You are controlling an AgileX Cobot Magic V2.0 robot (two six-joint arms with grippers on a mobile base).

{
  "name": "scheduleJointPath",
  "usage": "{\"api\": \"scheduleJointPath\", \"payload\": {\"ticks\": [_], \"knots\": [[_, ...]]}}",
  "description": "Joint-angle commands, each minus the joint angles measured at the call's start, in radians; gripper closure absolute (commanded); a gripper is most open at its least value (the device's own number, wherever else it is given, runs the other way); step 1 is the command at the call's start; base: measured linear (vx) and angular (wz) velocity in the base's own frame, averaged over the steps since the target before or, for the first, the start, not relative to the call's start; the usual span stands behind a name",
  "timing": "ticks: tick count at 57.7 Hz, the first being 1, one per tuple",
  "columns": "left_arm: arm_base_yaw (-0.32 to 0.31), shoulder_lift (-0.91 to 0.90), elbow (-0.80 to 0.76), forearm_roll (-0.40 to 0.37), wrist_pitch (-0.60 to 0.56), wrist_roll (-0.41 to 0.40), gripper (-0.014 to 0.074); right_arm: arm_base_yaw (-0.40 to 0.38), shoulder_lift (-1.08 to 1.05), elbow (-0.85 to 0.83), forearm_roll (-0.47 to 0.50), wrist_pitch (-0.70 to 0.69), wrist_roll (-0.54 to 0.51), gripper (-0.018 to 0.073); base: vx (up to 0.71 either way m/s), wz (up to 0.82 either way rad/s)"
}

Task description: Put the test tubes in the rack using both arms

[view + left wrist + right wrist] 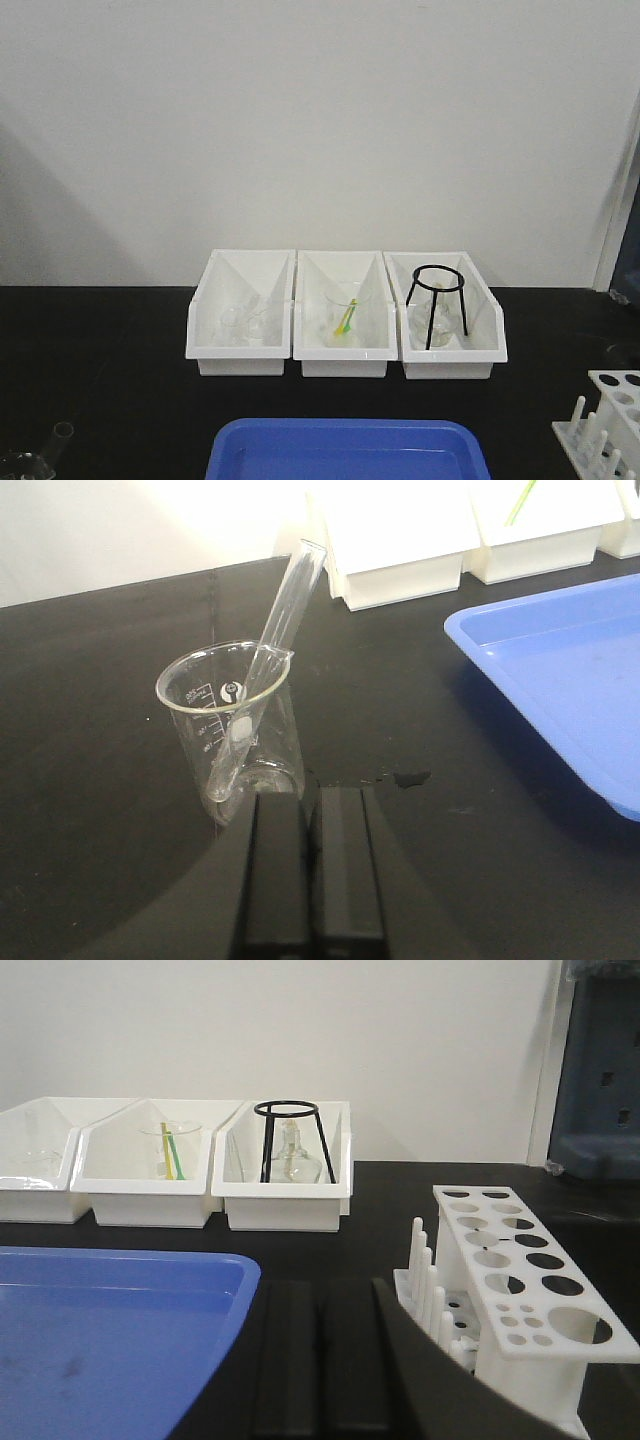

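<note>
**Test tube leaning in beaker, rack across the tray**

Black tabletop (100, 380) spans the whole scene under a pale wall. A blue tray (345, 450) sits at the front centre, between the two ends of the work. Behind it, three white open-fronted bins (345, 355) stand side by side. The left bin holds clear glassware, and the middle one a clear beaker with green and yellow sticks. The right bin holds a black tripod stand (437, 300) over a glass flask (292, 1160).

The white rack (520, 1290) stands right of the tray, pegs along its near side. Well apart from it, left of the tray, is a printed glass beaker (190, 720). One test tube (283, 620) leans inside, its rim above the lip.

The left gripper (308, 802) sits just in front of the beaker, fingers pressed together on nothing. The right gripper (322, 1290) is beside the rack, likewise closed and empty.
</note>
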Motion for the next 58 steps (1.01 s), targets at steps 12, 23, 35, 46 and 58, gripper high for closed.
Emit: {"api": "scheduleJointPath", "payload": {"ticks": [12,23,35,46,58], "knots": [[0.002,-0.021,0.027,0.000,-0.078,0.000,0.0617,0.001,-0.007,0.011,-0.002,-0.077,-0.008,0.0566,0.00,0.00],[0.002,-0.021,0.027,0.070,-0.080,0.001,0.0617,0.001,-0.007,0.011,-0.002,-0.077,-0.008,0.0566,0.00,0.00],[0.002,-0.021,0.027,0.152,-0.146,0.010,0.0617,0.001,-0.007,0.011,-0.006,-0.091,-0.012,0.0566,0.00,0.00],[0.002,-0.021,0.027,0.193,-0.294,0.015,0.0617,0.001,-0.007,0.011,-0.006,-0.085,-0.011,0.0566,0.00,0.00],[0.002,-0.021,0.026,0.193,-0.317,0.015,0.0617,0.001,-0.007,0.011,-0.006,-0.083,-0.011,0.0566,0.00,0.00]]}}
